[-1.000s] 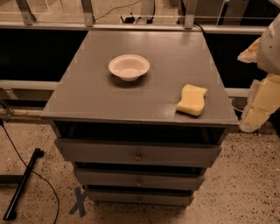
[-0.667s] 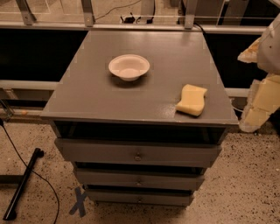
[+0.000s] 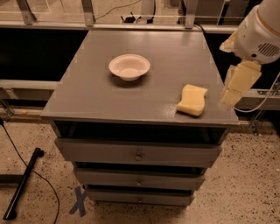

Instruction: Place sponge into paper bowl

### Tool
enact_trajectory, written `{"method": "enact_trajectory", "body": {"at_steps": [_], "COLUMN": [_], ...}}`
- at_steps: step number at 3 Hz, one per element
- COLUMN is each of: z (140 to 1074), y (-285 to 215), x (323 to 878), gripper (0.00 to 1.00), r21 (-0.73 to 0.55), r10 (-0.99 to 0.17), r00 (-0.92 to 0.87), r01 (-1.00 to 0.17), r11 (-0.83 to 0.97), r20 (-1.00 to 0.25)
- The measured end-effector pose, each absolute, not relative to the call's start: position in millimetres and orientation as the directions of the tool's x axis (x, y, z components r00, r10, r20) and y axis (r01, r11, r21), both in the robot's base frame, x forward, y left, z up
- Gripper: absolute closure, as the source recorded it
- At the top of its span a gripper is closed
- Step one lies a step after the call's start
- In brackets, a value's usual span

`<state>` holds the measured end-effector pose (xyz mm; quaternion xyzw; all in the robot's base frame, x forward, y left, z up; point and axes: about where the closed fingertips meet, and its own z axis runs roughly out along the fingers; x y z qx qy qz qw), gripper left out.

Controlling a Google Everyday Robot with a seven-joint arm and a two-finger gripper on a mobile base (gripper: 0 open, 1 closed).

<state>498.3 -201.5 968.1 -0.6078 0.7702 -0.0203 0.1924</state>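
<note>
Pale yellow sponge (image 3: 192,100) lies flat on the grey worktop (image 3: 100,94), near the front right corner, just short of the front edge, wavy sides visible. It touches nothing but the worktop. White paper bowl (image 3: 129,67) sits upright on the same worktop, left of centre and further back, well apart from the sponge, with nothing inside. Gripper (image 3: 228,99) hangs at the right edge of the worktop, just beside the sponge on its right, not touching it, yellowish pads pointing down and slightly left. Cannot tell if the gripper is open or closed from this angle; nothing is seen in its grasp. White rounded arm housing (image 3: 259,33) sits above it in the top right corner, vent grille on its side. The worktop is the top of a grey drawer cabinet: three drawer fronts stacked below, and the top drawer (image 3: 138,153) has a small round knob in the middle. Dark open gap between worktop and top drawer. Speckled floor (image 3: 245,192) under the cabinet. Black pole (image 3: 21,186) lies on the floor at lower left, with a thin black cable (image 3: 19,151) curving past it. Blue-grey X mark (image 3: 78,201) on the floor just left of the cabinet base. Metal rail posts (image 3: 87,11) stand behind the cabinet along the top of the view.
</note>
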Motion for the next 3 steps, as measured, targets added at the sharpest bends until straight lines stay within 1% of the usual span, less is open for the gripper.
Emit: {"method": "enact_trajectory", "body": {"at_steps": [1, 2, 3], "z": [948, 924, 896], "y": [-180, -168, -168], "x": [534, 552, 565], "gripper": [0.0, 0.0, 0.0], "r21": [-0.261, -0.245, -0.213], "r10": [-0.941, -0.94, -0.929], "r00": [-0.152, -0.149, -0.19], "r01": [-0.936, -0.942, -0.94], "r11": [0.235, 0.229, 0.265], "r20": [-0.303, -0.308, -0.318]}}
